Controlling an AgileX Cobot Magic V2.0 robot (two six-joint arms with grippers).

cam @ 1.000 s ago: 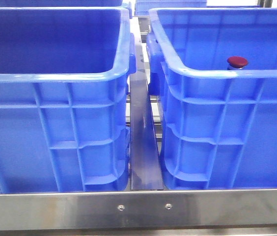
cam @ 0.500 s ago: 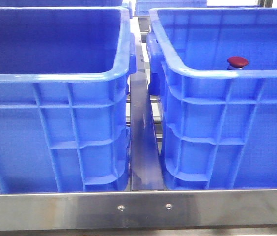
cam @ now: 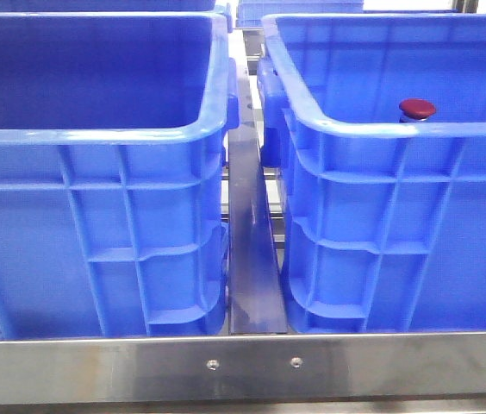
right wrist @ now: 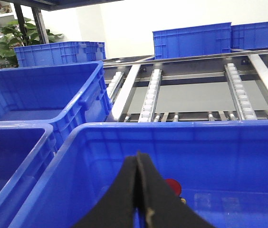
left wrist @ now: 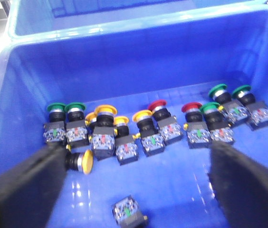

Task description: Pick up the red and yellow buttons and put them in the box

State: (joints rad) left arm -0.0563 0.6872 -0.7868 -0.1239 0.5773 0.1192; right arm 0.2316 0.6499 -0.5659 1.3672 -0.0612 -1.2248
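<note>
In the front view two bright blue crates stand side by side: the left crate and the right crate. A dark red button shows inside the right crate, just over its near rim. My right gripper is shut with nothing in it, above that crate, with the red button just beyond its tip. My left gripper is open over a crate holding a row of buttons: red caps, yellow caps, green caps. One yellow button lies on its side by the left finger.
A loose contact block lies on the crate floor near the left gripper. A steel rail runs between the crates and a steel bar crosses in front. Roller tracks and more blue crates lie behind.
</note>
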